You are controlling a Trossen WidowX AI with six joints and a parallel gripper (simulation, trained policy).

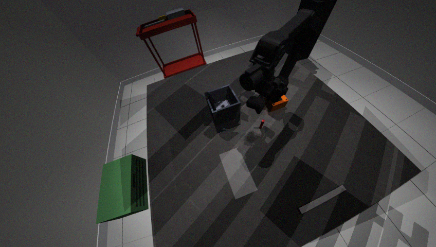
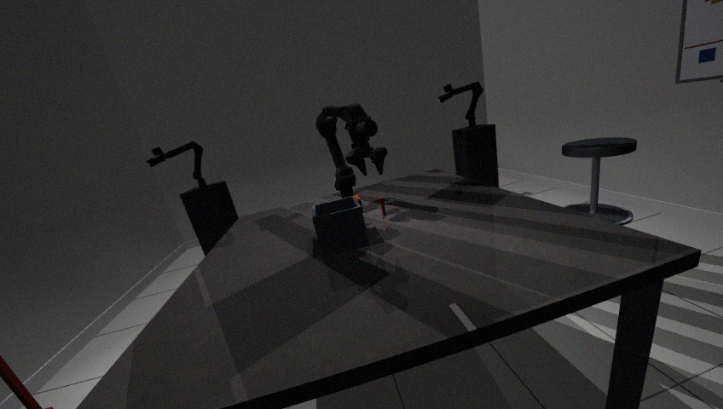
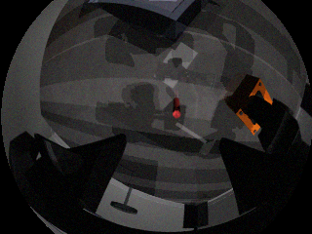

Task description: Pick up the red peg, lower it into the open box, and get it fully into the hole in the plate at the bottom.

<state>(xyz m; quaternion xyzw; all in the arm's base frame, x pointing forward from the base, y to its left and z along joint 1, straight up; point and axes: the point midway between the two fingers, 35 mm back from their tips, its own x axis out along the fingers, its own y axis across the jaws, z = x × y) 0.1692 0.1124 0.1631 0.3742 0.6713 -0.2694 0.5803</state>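
Observation:
The red peg (image 1: 261, 123) (image 2: 383, 207) (image 3: 176, 108) stands upright on the table, beside the box and apart from it. The open dark box (image 1: 228, 117) (image 2: 339, 230) (image 3: 156, 19) stands to its left in the top and exterior views. A light plate (image 1: 219, 107) with a dark hole shows at the box's bottom in the top view; the hole looks empty. My gripper (image 2: 373, 174) (image 3: 175, 142) is open and empty, fingers wide apart and pointing down. It hangs well above the table near the peg, which shows between and beyond the fingertips in the wrist view.
An orange bracket (image 1: 278, 105) (image 2: 357, 198) (image 3: 248, 122) sits at the arm's base, near the peg and box. Beyond the table (image 1: 189, 189) (image 2: 284, 334) stand a red cart (image 1: 185, 65), a green cabinet (image 1: 114, 186), a stool (image 2: 598, 147) and two pedestals with small arms.

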